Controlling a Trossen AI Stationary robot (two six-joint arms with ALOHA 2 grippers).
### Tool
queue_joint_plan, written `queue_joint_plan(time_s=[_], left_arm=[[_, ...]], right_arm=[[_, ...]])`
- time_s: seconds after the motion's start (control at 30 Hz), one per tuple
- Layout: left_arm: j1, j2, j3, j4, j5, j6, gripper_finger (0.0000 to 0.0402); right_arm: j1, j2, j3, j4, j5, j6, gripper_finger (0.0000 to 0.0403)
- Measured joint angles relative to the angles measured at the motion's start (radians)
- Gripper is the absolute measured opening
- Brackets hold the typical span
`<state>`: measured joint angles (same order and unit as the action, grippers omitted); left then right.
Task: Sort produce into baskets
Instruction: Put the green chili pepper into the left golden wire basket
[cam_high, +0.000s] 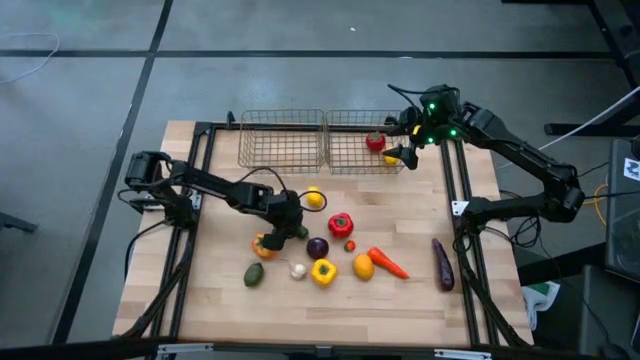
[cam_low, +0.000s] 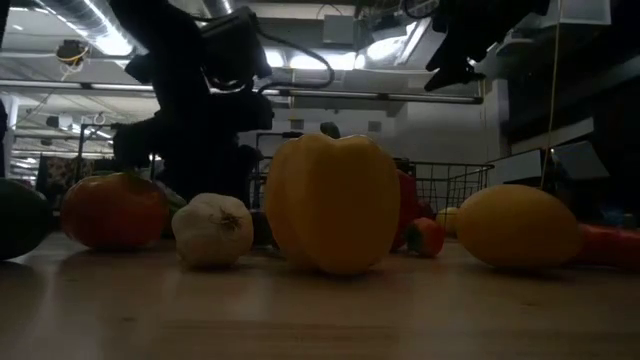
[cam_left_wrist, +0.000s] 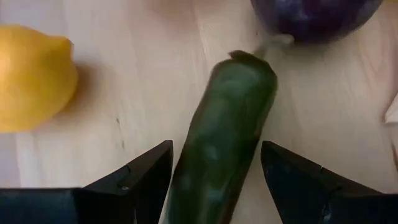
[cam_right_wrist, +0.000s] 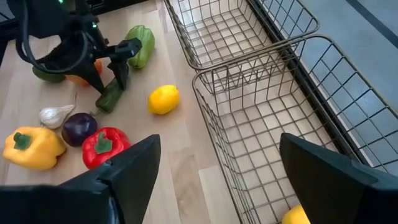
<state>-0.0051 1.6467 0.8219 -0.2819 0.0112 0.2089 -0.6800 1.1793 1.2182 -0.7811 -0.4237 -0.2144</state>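
Between the spread fingers of the left claw (cam_left_wrist: 214, 180) lies the cucumber (cam_left_wrist: 227, 137); seemingly ungripped; right claw (cam_right_wrist: 217, 180) gapes empty.

- We take this for a robotics lab or workshop hall, not a home or a shop.
- We see a wooden table (cam_high: 300, 300) standing on a bare grey concrete floor (cam_high: 200, 60), with dark metal rails (cam_high: 462, 190) framing it.
- We see loose cables (cam_high: 30, 45) trailing over that floor and beside the table.
- Across the table in the low view we see a high open ceiling with long strip lights (cam_low: 105, 35) and exposed beams and ducting.
- We see plastic toy produce (cam_high: 323, 271) and wire baskets (cam_high: 283, 140) laid out as props rather than real groceries.
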Motion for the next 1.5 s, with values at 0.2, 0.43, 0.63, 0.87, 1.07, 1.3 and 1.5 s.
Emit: queue_joint_plan(time_s=[0.2,0.43,0.63,0.87,1.07,1.3,1.5], left_arm=[[0.0,0.046,0.0,0.003,0.02,-0.007,0.0239],[0.0,0.044,0.002,-0.004,0.017,-0.028,0.0209],[0.0,0.043,0.051,-0.077,0.007,-0.036,0.0171],[0.0,0.041,0.134,-0.139,0.007,-0.054,0.0143],[0.004,0.041,0.219,-0.176,0.007,-0.052,0.0141],[0.023,0.041,0.341,-0.196,0.006,-0.044,0.0143],[0.072,0.04,0.464,-0.262,-0.069,0.006,0.0143]], right_arm=[[0.0,0.0,0.0,-0.005,-0.003,0.0,0.0326],[0.0,0.0,0.0,-0.008,-0.003,0.0,0.0326],[0.0,0.0,0.0,-0.017,-0.003,0.0,0.0326],[0.0,0.0,0.0,-0.047,-0.001,-0.001,0.0326],[0.0,0.0,0.0,-0.067,0.001,-0.001,0.0326],[0.0,0.0,0.0,-0.094,0.001,-0.001,0.0326],[0.0,0.0,0.0,-0.137,0.001,-0.004,0.0326]])
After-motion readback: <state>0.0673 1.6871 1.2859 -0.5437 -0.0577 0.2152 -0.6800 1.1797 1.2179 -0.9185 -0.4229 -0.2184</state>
